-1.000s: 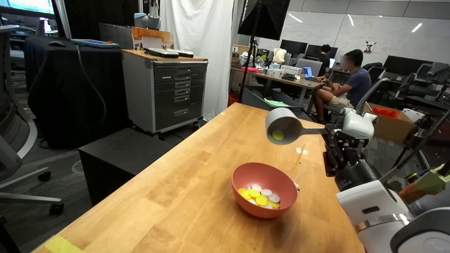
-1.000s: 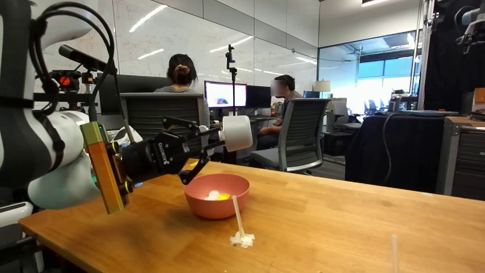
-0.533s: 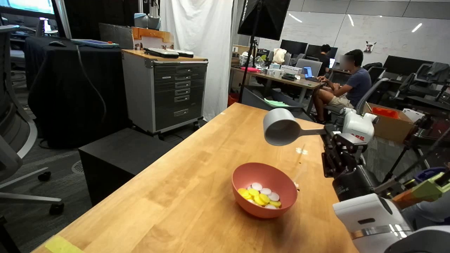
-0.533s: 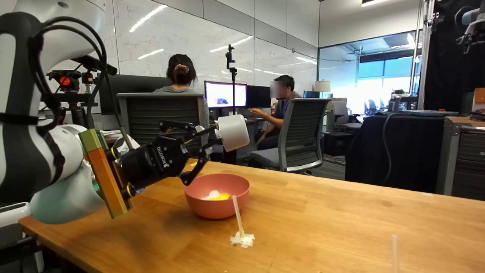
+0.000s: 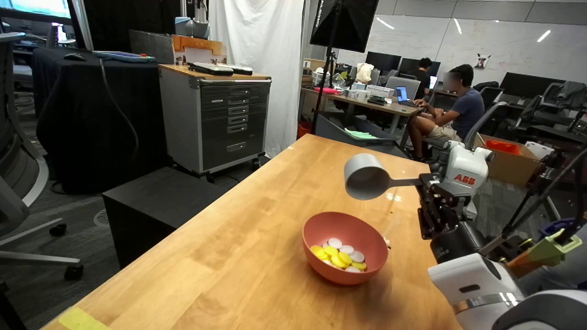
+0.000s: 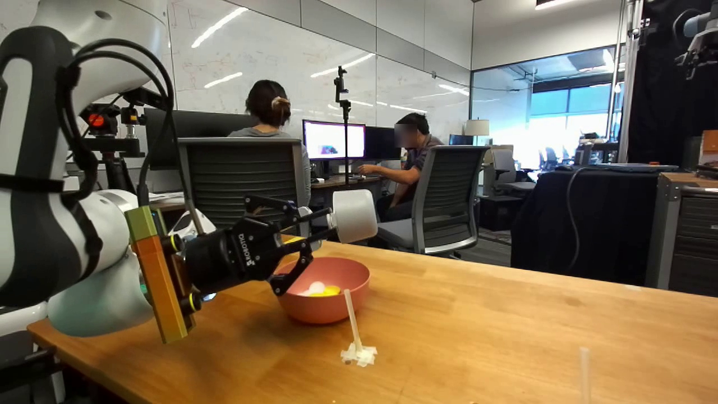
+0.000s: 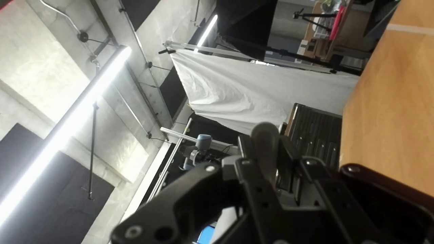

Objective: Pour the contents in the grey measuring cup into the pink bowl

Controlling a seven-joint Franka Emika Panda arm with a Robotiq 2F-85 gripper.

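While the grey measuring cup (image 5: 366,177) hangs tipped at mid-height, right of the frame's centre in an exterior view, mouth down and toward the camera, the visible part of its inside shows bare grey. The gripper (image 5: 423,181), farther right, is clamped on its handle (image 5: 404,182). Lower in the frame, the pink bowl (image 5: 364,236) stands on the table (image 5: 257,220), with yellow and whitish discs (image 5: 338,261) heaped in its bottom (I take these for the contents).

In an exterior view, the cup (image 6: 354,216) sits at the centre of the frame, its inside hidden, higher than the bowl (image 6: 314,310) and apart from it; whether it is squarely overhead I cannot tell. A pale stick (image 6: 353,320) rises in front of the bowl's right side.

In the wrist view, what looks like the handle's rounded end, blurred, shows between the fingers (image 7: 286,150), a little right of and below the centre; neither bowl nor discs appear there.

In my judgement, the pouring step is in hand and at its end. The next move calls for a firm grip while the cup is rolled upright and lifted away, clear of the bowl's rim.
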